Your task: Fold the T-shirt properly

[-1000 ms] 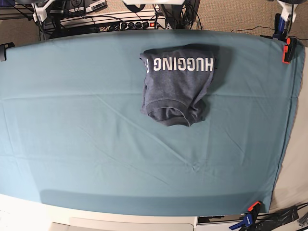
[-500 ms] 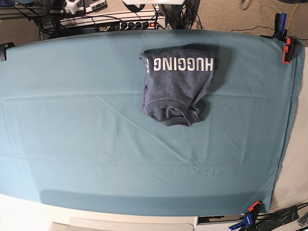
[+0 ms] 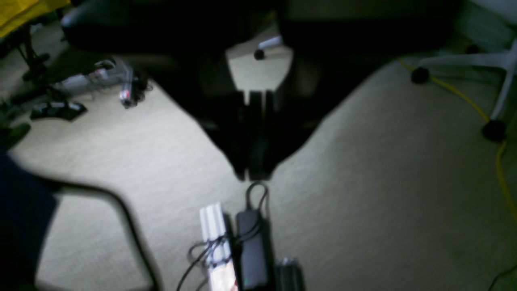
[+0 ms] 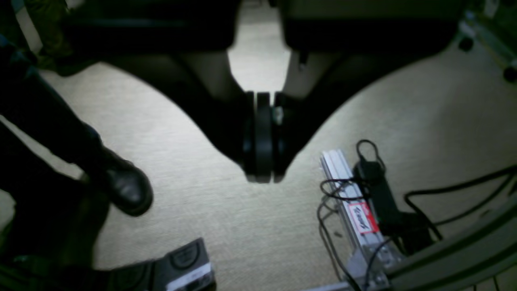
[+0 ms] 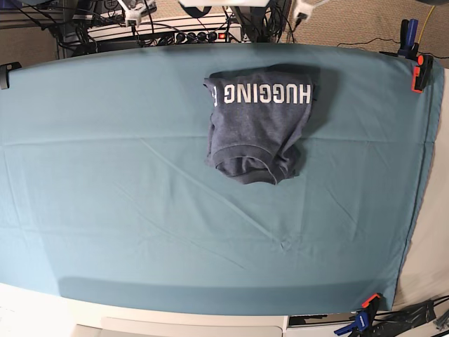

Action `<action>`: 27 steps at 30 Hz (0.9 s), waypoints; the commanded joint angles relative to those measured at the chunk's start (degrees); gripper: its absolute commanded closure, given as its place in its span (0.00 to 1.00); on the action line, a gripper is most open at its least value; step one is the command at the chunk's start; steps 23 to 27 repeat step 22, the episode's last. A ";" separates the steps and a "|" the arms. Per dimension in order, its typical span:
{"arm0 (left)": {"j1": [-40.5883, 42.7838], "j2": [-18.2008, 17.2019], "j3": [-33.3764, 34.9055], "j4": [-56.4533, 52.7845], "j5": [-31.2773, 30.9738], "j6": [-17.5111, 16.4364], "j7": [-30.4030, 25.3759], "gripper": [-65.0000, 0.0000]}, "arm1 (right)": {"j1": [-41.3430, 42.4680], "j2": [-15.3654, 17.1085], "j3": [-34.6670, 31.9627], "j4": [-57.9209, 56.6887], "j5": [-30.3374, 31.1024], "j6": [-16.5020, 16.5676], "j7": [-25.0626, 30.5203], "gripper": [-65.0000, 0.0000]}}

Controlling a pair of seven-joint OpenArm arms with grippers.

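Note:
The T-shirt (image 5: 256,123) lies folded into a compact blue-grey block at the table's far middle. Its white "HUGGING" lettering reads upside down along the far edge, and the ribbed neck faces the near side. Neither gripper touches it. In the left wrist view my left gripper (image 3: 253,177) is shut on nothing, hanging over carpet behind the table. In the right wrist view my right gripper (image 4: 260,178) is likewise shut and empty above the floor. Only white arm parts (image 5: 133,8) show past the far edge in the base view.
The teal table cloth (image 5: 140,210) is held by orange clamps (image 5: 419,70) at the right corners and a black clamp (image 5: 8,70) at the left. A power strip (image 5: 196,35) sits behind the table. A shoe (image 4: 125,186), a metal rail (image 4: 355,214) and a yellow cable (image 3: 501,161) are on the floor.
The white arm parts behind the far edge have shifted inward from the outer corners toward the middle. The T-shirt has not moved.

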 commanded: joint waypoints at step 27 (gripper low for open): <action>-12.37 8.66 -0.02 -18.29 -0.85 6.21 -9.11 1.00 | 8.83 -3.21 0.09 -12.90 1.53 -1.97 11.37 1.00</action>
